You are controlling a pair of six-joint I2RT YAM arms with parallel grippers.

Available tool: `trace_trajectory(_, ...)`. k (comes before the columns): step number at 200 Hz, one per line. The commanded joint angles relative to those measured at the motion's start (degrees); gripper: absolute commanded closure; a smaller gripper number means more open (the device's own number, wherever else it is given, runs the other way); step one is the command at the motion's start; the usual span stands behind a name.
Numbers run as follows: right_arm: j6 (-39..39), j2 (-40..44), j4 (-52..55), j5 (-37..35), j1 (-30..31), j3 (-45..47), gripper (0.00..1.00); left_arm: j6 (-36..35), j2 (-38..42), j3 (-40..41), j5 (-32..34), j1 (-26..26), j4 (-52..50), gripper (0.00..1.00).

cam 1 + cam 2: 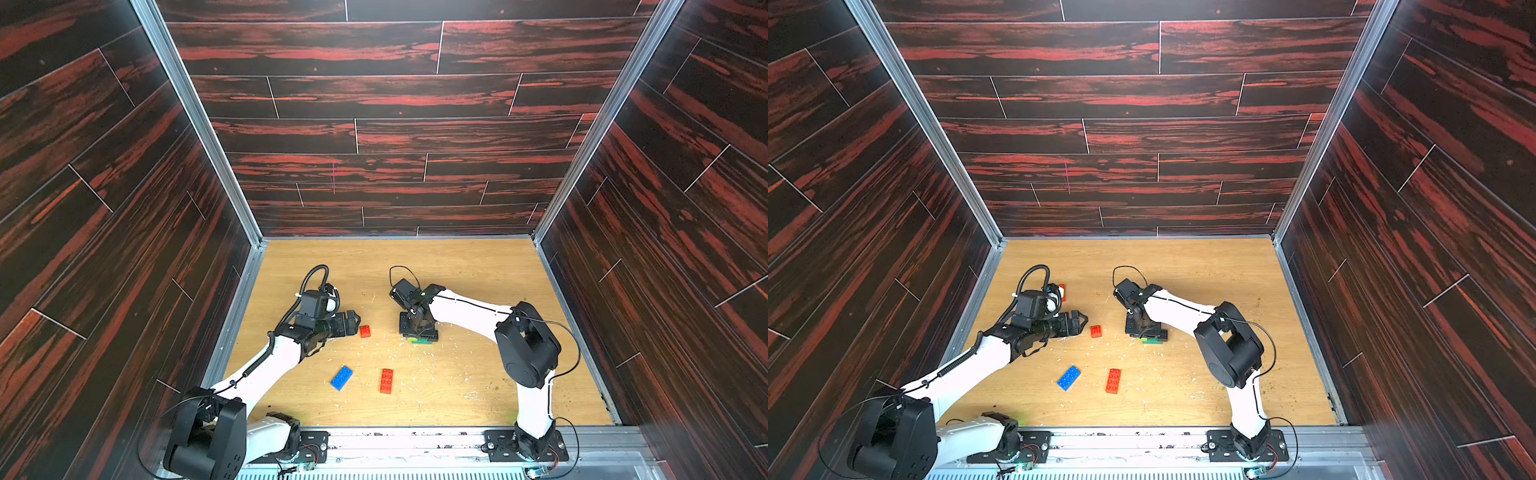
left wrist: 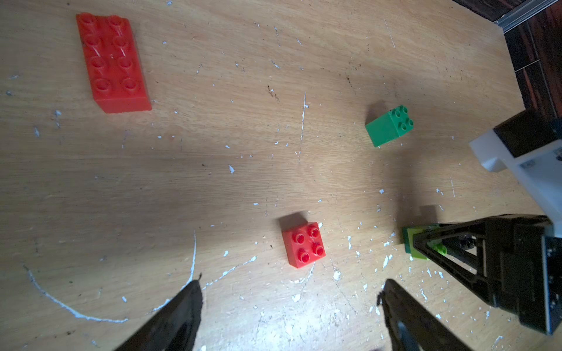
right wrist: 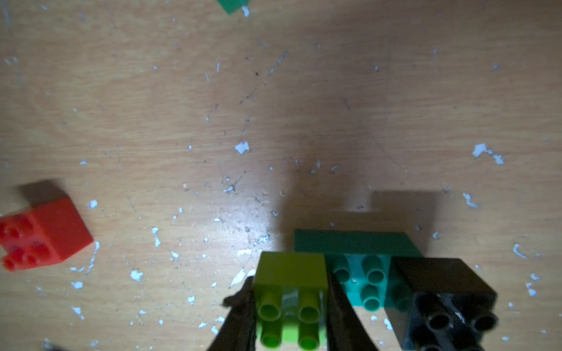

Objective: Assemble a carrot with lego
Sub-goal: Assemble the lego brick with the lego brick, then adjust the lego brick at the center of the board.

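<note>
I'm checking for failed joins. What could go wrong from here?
1. The right end effector is shut on the lime brick seated on the teal bar; lifting might pull it off or drag the bar and black brick along.
2. The left end effector is open short of the small red brick, which sits slightly askew; closing might twist or shove it.

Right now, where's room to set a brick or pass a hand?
Free: the far strip of table along the back wall, and the patch between the red oblong brick and the right arm's base. Crowded: the middle, where small red brick sits between open left gripper and right gripper, shut on the lime brick.
</note>
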State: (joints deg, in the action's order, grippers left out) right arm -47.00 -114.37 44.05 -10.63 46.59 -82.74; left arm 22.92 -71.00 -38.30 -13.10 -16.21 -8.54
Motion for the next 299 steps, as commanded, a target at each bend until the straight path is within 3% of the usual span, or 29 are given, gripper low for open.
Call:
trace_trajectory(1,-0.7,-7.7,3.8,0.1,0.1,3.7,0.97,0.6,0.5,0.9,0.5,-0.2,0.2,0.07)
trace_trajectory(35,0.0,-6.7,3.4,0.1,0.1,5.7,0.92,0.5,1.1,0.9,0.7,-0.3,0.0,0.07)
trace_trajectory(122,1.2,-1.1,6.3,-1.6,-1.3,1.4,0.63,0.2,2.8,0.8,1.6,-0.2,-0.6,0.07)
trace_trajectory(204,3.9,5.7,7.3,-1.5,-2.5,1.3,0.46,0.2,3.8,1.1,1.9,-0.2,-0.1,0.07)
trace_trajectory(251,15.1,12.9,7.2,-1.6,-4.2,5.8,0.29,0.1,4.8,1.2,2.5,-0.2,0.0,0.07)
trace_trajectory(274,24.8,14.2,4.4,1.0,-4.7,8.5,0.24,0.1,5.1,1.2,2.5,-0.2,0.1,0.07)
trace_trajectory(299,34.5,14.2,1.6,-2.4,-3.7,10.2,0.18,0.0,5.1,1.2,2.4,-0.2,0.2,0.07)
